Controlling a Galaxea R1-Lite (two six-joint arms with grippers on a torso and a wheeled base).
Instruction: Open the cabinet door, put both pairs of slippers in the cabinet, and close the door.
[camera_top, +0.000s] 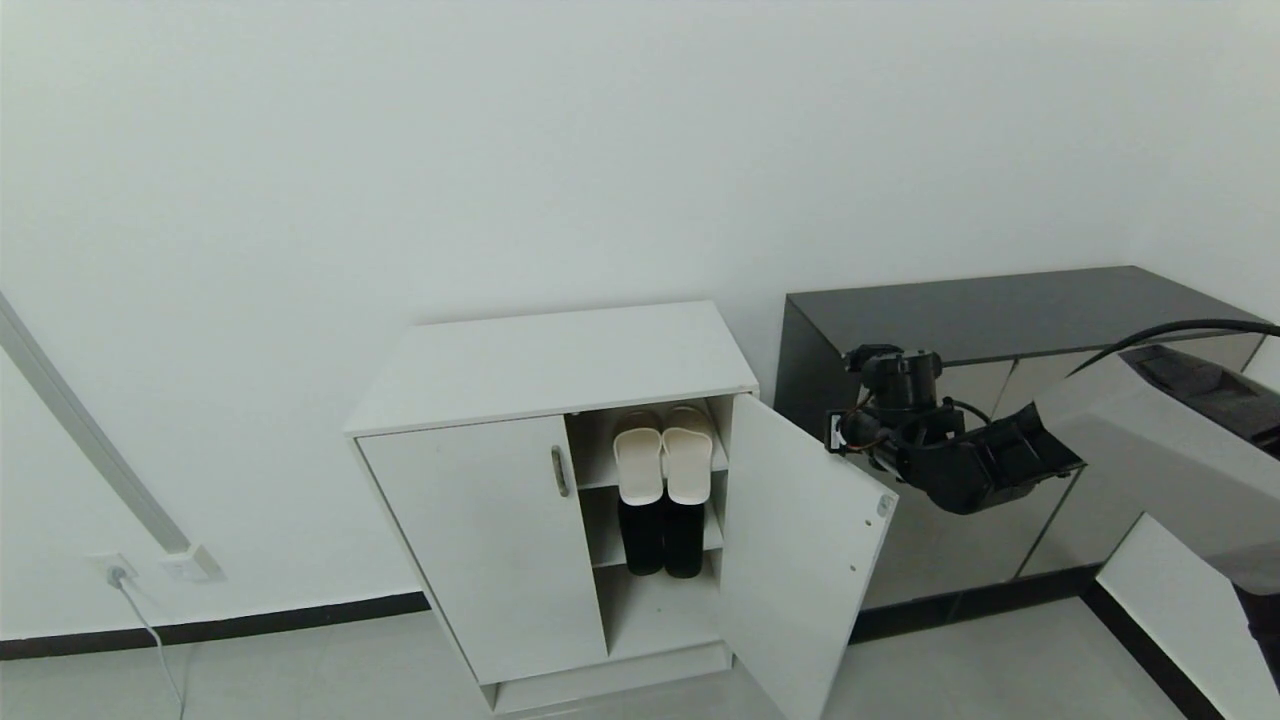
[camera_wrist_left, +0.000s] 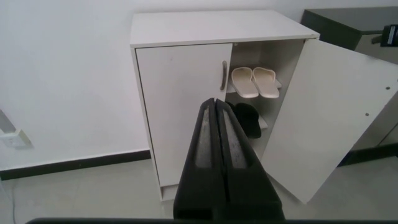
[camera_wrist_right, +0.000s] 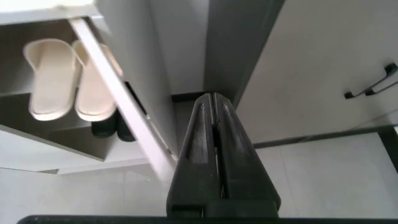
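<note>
The white cabinet stands against the wall with its left door closed and its right door swung open. Inside, a white pair of slippers lies on the upper shelf and a black pair on the shelf below. My right gripper is shut and empty, just behind the open door's upper outer edge. In the right wrist view the right gripper sits beside the door edge, with the white slippers beyond. My left gripper is shut and empty, held back from the cabinet front.
A dark grey sideboard stands right of the cabinet, close behind the open door. A wall socket with a cable and a slanted cable duct are at the lower left. Bare floor lies before the cabinet.
</note>
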